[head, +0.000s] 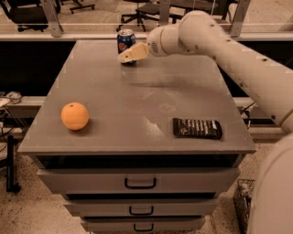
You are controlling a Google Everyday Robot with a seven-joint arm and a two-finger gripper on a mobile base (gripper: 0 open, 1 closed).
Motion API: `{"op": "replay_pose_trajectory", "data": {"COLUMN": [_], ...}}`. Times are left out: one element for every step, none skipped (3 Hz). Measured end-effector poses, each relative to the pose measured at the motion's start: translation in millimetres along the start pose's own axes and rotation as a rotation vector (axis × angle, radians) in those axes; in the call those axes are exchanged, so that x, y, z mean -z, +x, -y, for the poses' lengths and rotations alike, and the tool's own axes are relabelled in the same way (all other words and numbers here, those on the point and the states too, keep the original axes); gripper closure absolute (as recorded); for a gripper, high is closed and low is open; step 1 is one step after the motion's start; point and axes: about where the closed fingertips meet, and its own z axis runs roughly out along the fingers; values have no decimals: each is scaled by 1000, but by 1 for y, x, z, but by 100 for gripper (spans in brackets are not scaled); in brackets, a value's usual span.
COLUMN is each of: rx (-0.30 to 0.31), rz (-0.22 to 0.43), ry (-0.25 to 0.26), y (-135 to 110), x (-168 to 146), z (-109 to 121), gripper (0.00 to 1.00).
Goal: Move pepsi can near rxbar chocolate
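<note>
The pepsi can (125, 42) stands upright at the far edge of the grey table top (137, 100), left of centre. The rxbar chocolate (197, 128) lies flat in its black wrapper near the front right of the top. My gripper (126, 55) reaches in from the right on a white arm; its beige fingers (133, 53) are right at the can, overlapping its lower right side. The can is partly hidden behind them.
An orange (75, 116) sits at the front left of the top. The table is a drawer cabinet with several drawers (139, 182) below. Office chairs (146, 10) stand behind the far edge. A wire basket (241, 201) is on the floor at the right.
</note>
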Motion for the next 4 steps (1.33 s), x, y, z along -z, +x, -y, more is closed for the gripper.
{"op": "replay_pose_trajectory", "data": {"rx": [-3,-26,-71,-85], "rz": [60,97,124,136], "ry": [47,47,9,-4], "y": [-6,-10,-11,-10], "x": [-33,-61,-78,-77], "z": [10,15,17,19], "gripper": [0,0,26,48]}}
